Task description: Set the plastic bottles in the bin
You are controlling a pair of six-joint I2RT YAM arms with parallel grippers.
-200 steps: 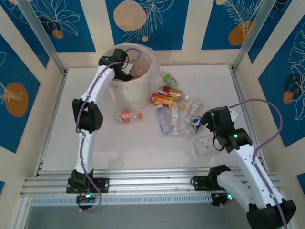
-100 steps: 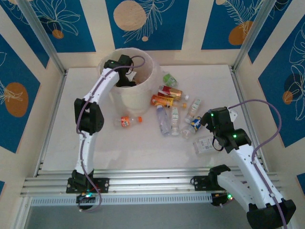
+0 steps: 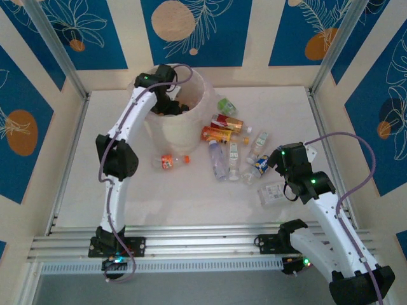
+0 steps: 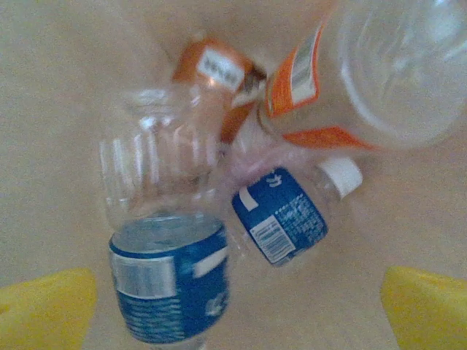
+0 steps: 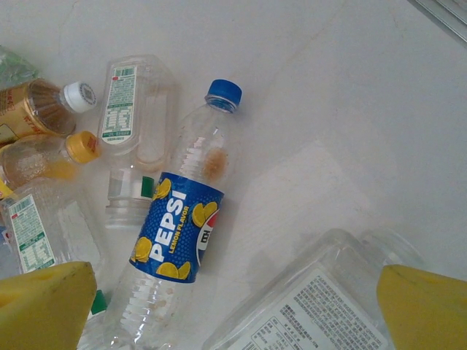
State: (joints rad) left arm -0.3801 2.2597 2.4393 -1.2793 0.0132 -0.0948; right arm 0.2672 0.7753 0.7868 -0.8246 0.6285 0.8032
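Note:
My left gripper (image 3: 169, 105) hangs over the mouth of the bin (image 3: 186, 131), open. In the left wrist view its yellow fingertips (image 4: 45, 306) stand wide apart, and a blurred clear bottle with a blue label (image 4: 169, 281) is loose between them, touching neither. Below it in the bin lie a blue-labelled bottle with a white cap (image 4: 281, 215) and orange-labelled bottles (image 4: 343, 80). My right gripper (image 5: 235, 310) is open above a Pepsi bottle (image 5: 182, 226) and a flat clear bottle (image 5: 314, 306), holding nothing.
Loose bottles lie right of the bin: green (image 3: 226, 105), red (image 3: 227, 122), orange (image 3: 216, 133) and clear ones (image 3: 219, 160). A small orange bottle (image 3: 170, 161) lies in front of the bin. Metal rails (image 3: 203, 238) cross the near edge.
My left gripper has shifted right over the bin's mouth and its jaws have opened, letting the blue-labelled bottle go. The small orange bottle slid slightly nearer. The right arm has not moved.

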